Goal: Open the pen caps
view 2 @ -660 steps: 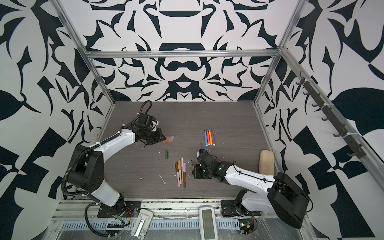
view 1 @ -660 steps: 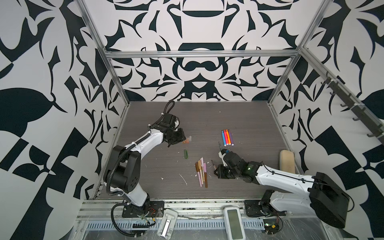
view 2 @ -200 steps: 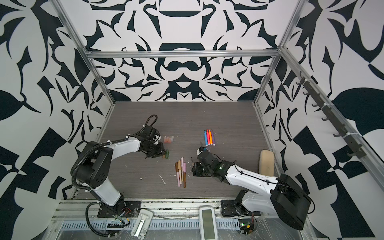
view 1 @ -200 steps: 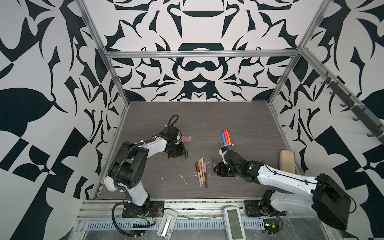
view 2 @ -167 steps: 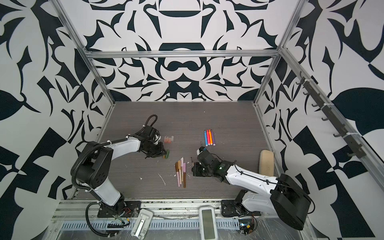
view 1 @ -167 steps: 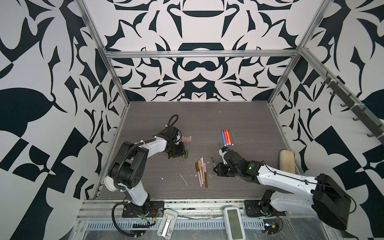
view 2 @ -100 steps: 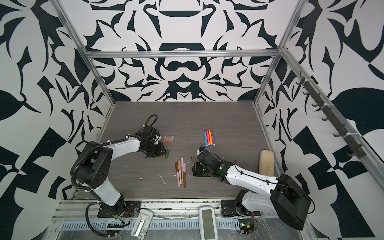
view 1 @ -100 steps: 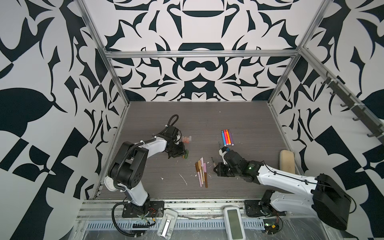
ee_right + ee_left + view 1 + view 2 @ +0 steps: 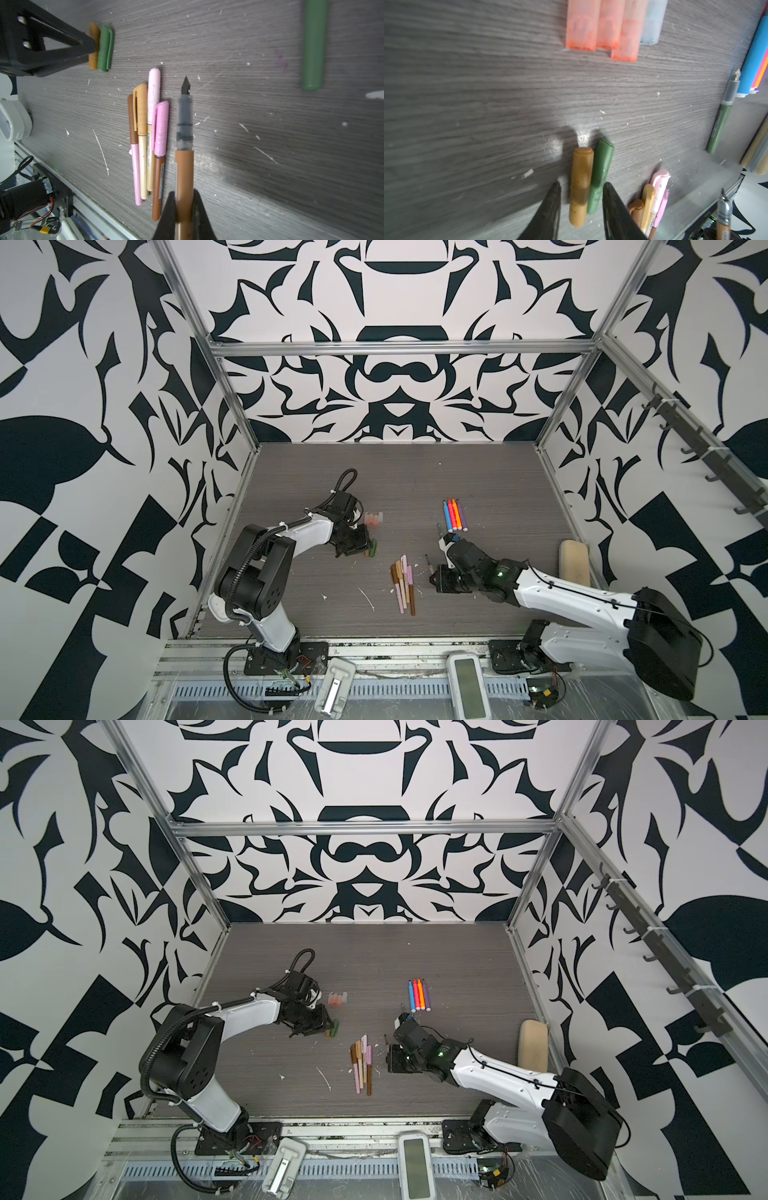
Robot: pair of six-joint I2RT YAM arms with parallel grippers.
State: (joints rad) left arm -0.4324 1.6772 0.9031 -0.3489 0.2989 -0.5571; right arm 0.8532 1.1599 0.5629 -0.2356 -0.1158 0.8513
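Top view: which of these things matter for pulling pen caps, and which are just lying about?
Job: uncapped brown pen, capped pens, bright pens, uncapped green pen, brown cap, green cap, translucent caps.
Lying about: beige pad, white flecks.

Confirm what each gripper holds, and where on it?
Right gripper: uncapped brown pen, clamped on its barrel, nib end free. Left gripper: nothing; jaws open astride the tan cap and green cap.

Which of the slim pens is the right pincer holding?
The brown-barrelled pen, clamped in the right pincer with its dark nib bare. The four capped pens beside it lie loose in a bundle, and the green pen lies apart, untouched.
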